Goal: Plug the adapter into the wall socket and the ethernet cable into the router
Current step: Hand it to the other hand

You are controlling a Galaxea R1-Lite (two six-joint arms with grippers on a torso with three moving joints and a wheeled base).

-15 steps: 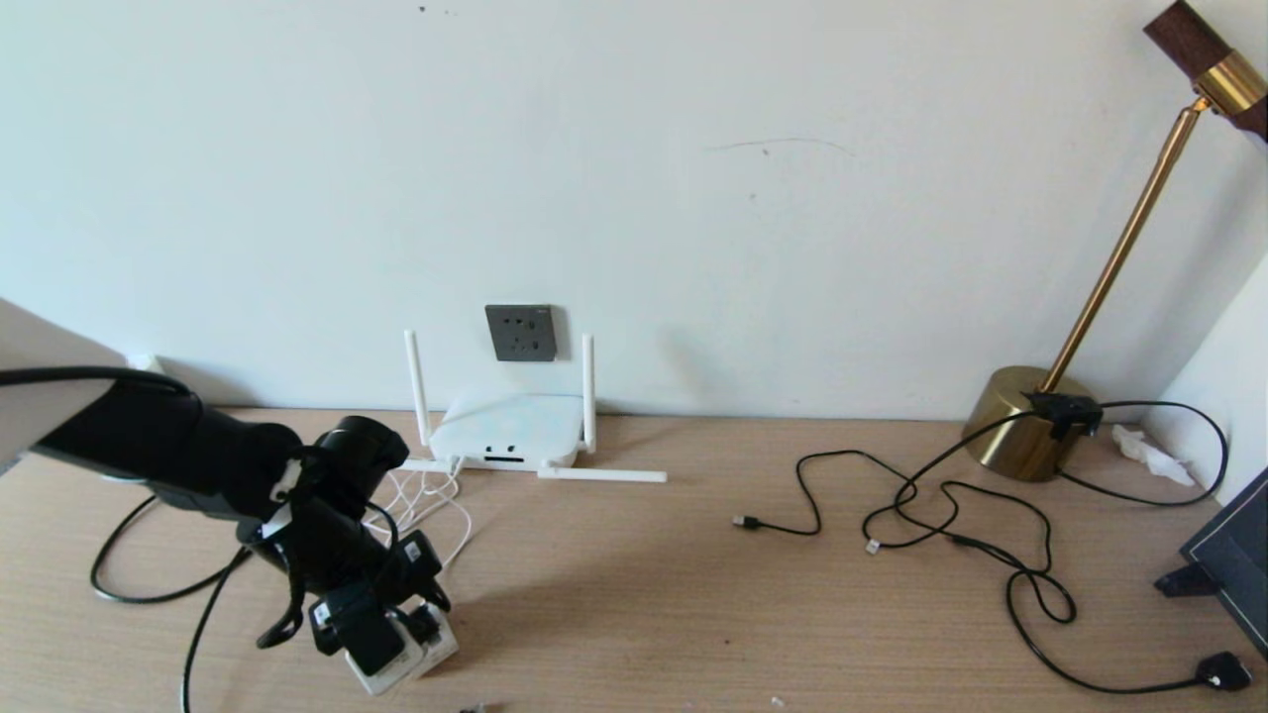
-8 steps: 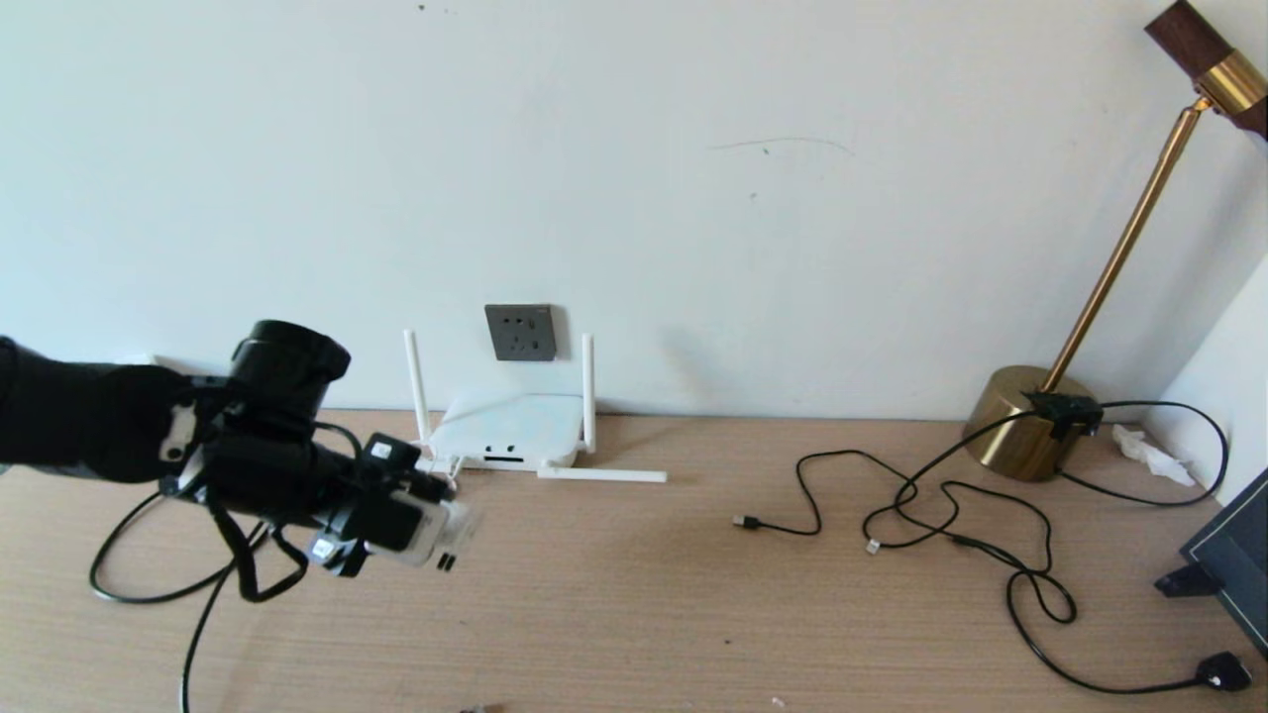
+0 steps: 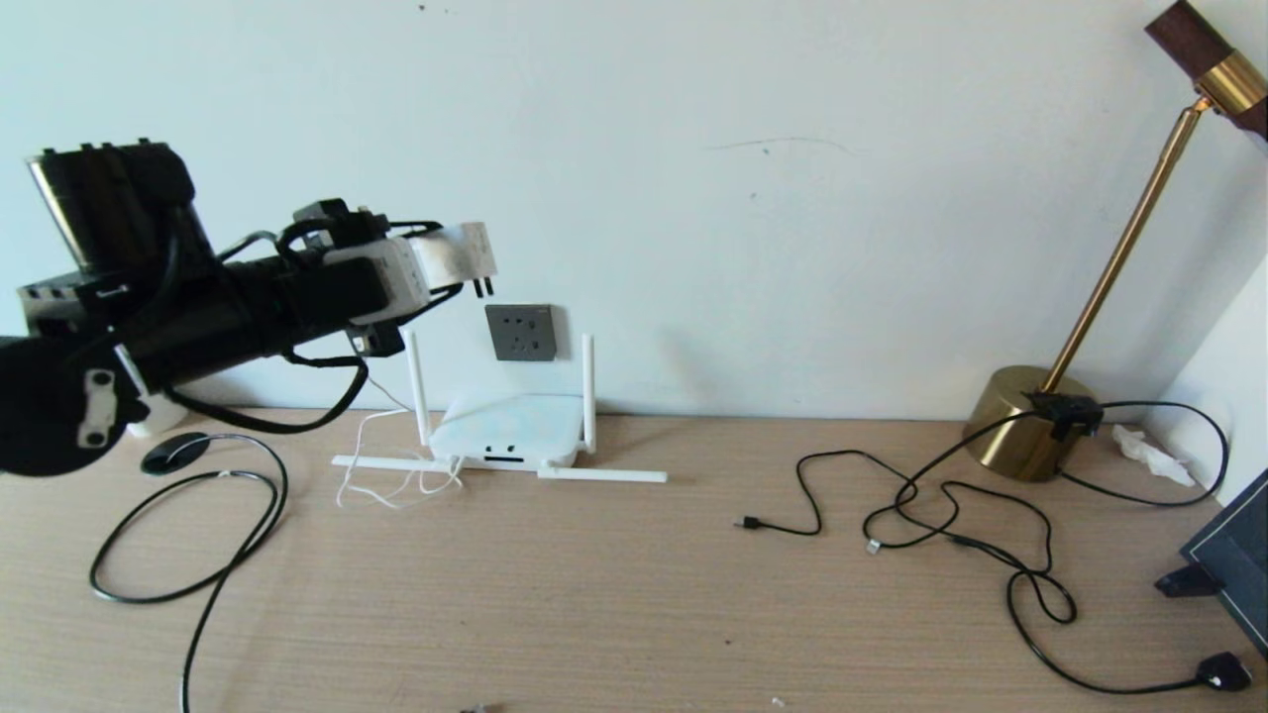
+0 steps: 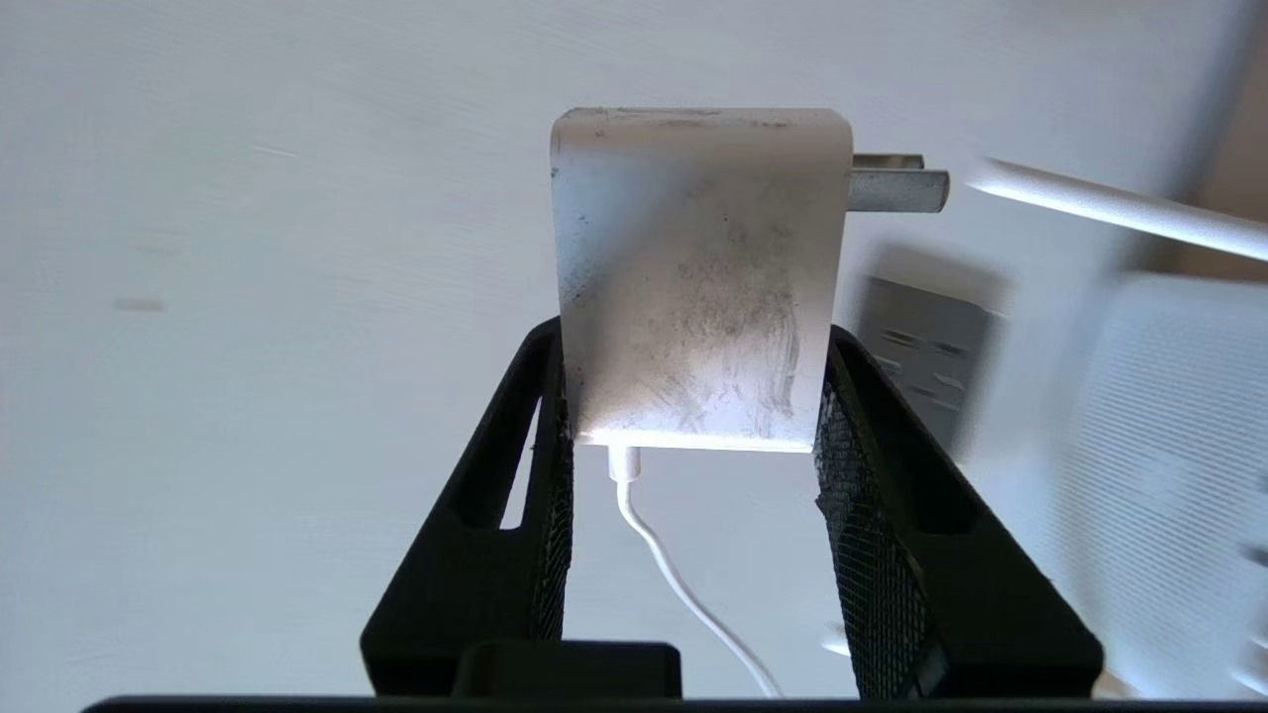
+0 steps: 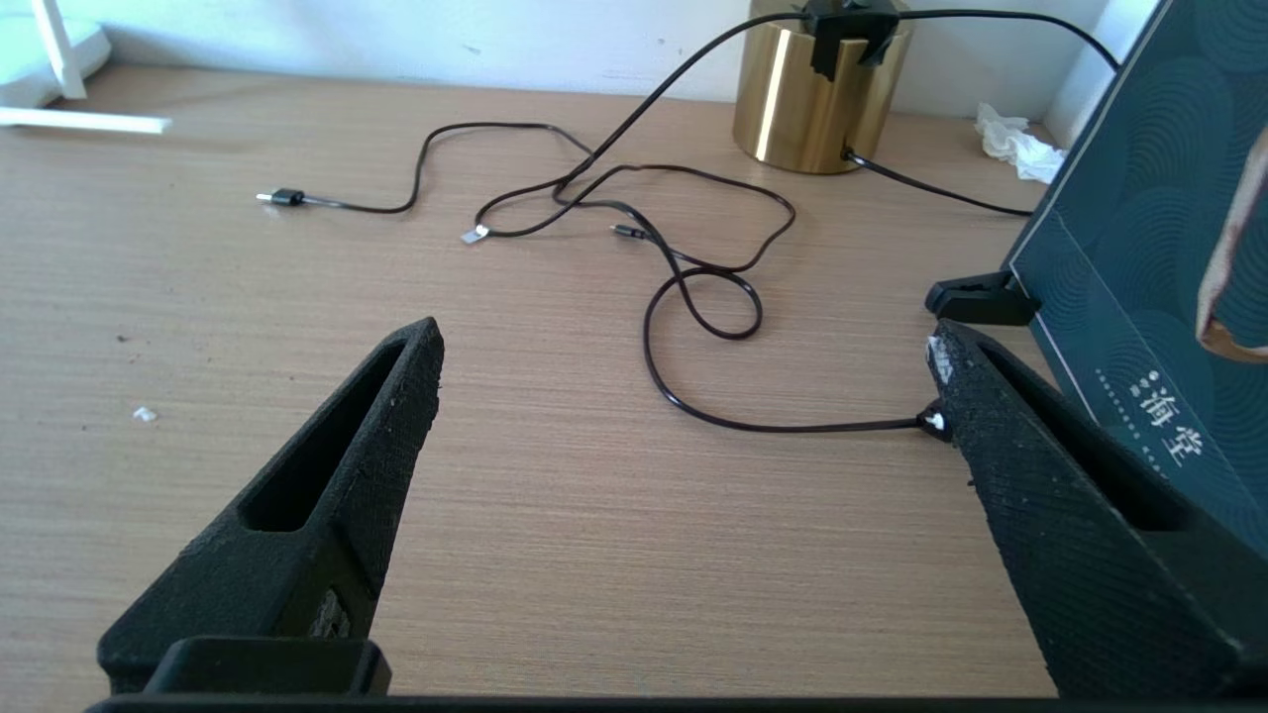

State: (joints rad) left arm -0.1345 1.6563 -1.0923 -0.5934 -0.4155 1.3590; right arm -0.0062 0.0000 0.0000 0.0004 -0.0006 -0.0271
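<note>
My left gripper (image 3: 443, 259) is shut on the white adapter (image 3: 464, 252), held in the air up and to the left of the dark grey wall socket (image 3: 521, 332). In the left wrist view the adapter (image 4: 698, 267) sits between both fingers, its prongs (image 4: 897, 183) jutting sideways, apart from the socket (image 4: 926, 347). Its thin white cord (image 3: 381, 465) hangs down to the table. The white router (image 3: 510, 428) lies below the socket. A black cable (image 3: 198, 540) loops at the table's left. My right gripper (image 5: 684, 342) stands open over bare table.
A brass lamp base (image 3: 1025, 424) stands at the back right with thin black cables (image 3: 951, 515) spread in front of it. A dark box (image 3: 1233, 555) leans at the right edge. A crumpled tissue (image 3: 1149, 454) lies by the wall.
My left arm has lifted the adapter from low over the table's front left up towards the wall, and the wrist has rolled. The white cord trails after it.
</note>
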